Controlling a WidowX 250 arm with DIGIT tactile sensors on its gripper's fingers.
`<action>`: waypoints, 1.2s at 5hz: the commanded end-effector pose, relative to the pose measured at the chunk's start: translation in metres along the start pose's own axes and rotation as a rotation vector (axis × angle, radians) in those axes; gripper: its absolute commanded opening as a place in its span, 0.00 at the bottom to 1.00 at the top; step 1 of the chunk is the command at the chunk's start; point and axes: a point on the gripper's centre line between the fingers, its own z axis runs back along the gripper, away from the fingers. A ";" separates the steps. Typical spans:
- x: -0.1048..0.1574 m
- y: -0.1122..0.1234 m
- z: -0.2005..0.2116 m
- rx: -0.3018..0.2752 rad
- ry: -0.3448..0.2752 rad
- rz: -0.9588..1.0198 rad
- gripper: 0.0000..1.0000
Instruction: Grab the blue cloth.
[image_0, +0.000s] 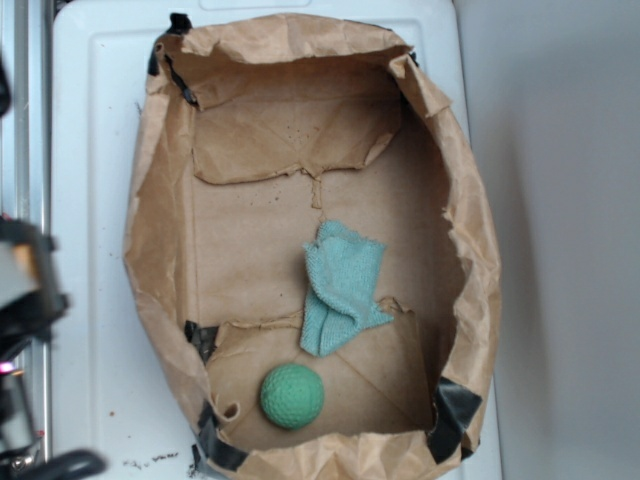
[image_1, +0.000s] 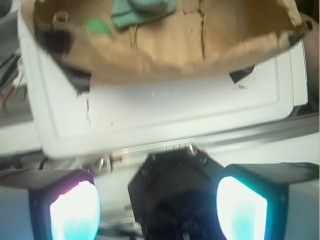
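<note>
I see the small pale teal-blue terry cloth (image_0: 342, 285) lying crumpled near the middle of the brown paper-lined box (image_0: 470, 260), which sits on a white plastic tray (image_0: 95, 200). The round dimpled green ball (image_0: 292, 396) rests near the box's front edge. My gripper (image_1: 159, 210) hangs outside the box, its jaws spread wide and empty.

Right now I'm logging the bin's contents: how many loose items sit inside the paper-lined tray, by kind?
Cloths: 1, the blue cloth
Balls: 1, the green ball
Total: 2 loose items inside the brown paper liner
</note>
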 end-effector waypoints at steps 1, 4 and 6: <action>0.060 0.010 -0.011 -0.098 -0.210 0.286 1.00; 0.117 0.034 -0.059 -0.035 -0.289 0.565 1.00; 0.116 0.048 -0.082 0.036 -0.284 0.593 1.00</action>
